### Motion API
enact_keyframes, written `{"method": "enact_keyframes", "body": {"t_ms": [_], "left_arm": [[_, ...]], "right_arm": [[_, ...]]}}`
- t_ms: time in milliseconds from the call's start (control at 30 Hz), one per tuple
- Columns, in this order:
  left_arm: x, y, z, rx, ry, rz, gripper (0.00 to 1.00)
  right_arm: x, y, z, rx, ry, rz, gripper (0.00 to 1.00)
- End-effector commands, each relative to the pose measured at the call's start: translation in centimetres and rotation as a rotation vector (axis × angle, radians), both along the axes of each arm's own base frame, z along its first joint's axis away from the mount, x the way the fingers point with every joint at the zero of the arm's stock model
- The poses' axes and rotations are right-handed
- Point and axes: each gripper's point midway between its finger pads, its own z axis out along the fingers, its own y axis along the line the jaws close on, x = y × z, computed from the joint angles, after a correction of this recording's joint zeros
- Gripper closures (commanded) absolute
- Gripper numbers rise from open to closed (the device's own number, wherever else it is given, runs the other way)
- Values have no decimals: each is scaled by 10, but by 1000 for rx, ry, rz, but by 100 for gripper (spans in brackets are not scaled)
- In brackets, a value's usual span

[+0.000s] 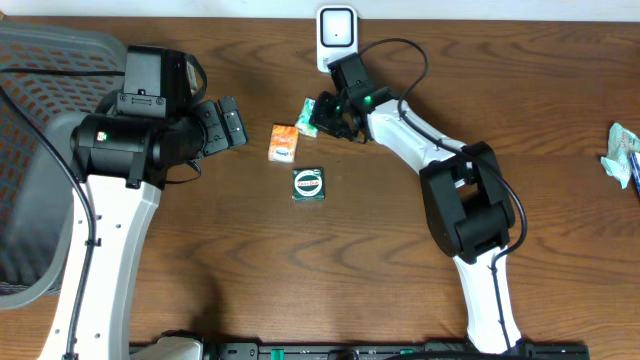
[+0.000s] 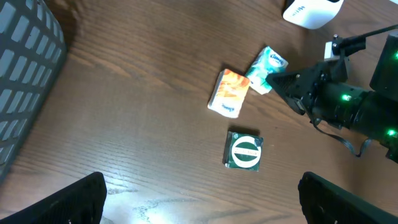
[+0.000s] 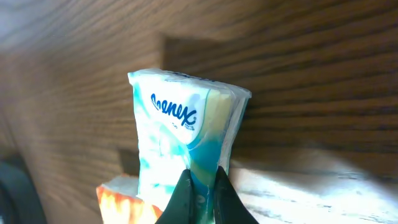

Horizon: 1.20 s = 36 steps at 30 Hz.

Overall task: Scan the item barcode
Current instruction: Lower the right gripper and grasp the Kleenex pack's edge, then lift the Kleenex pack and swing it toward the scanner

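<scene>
- dark brown wooden worktop [image 1: 230, 300], grain running sideways
- white box-shaped plastic scanner [image 1: 337, 35] at its far edge
- orange-and-white flat packet [image 1: 284, 142] near the centre
- dark green square box [image 1: 309, 185] just beside it
- teal crumpled wrapper [image 1: 622, 152] at the right edge

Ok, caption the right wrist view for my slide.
Right end effector shut on a blue-and-white Kleenex tissue pack, wooden table behind.

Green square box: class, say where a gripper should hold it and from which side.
Probably from above, pinching two opposite edges: the green square box lies flat, face up, clear of the orange packet, so only its thin sides offer grip.
</scene>
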Motion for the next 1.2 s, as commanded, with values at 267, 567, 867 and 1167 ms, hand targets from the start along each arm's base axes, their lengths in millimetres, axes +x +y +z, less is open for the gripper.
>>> {"method": "enact_keyframes", "body": {"t_ms": [267,567,867,1167], "left_arm": [[1,2,4,7,-10,3,2],[1,2,4,7,-10,3,2],[1,2,4,7,-10,3,2],[1,2,4,7,-10,3,2]], "right_arm": [[-1,-1,16,9,-48,84,99],[0,-5,28,12,-60,75,99],[8,-25,92,-15,-237,186,99],[-2,-32,137,105,-325,352,99]]}}
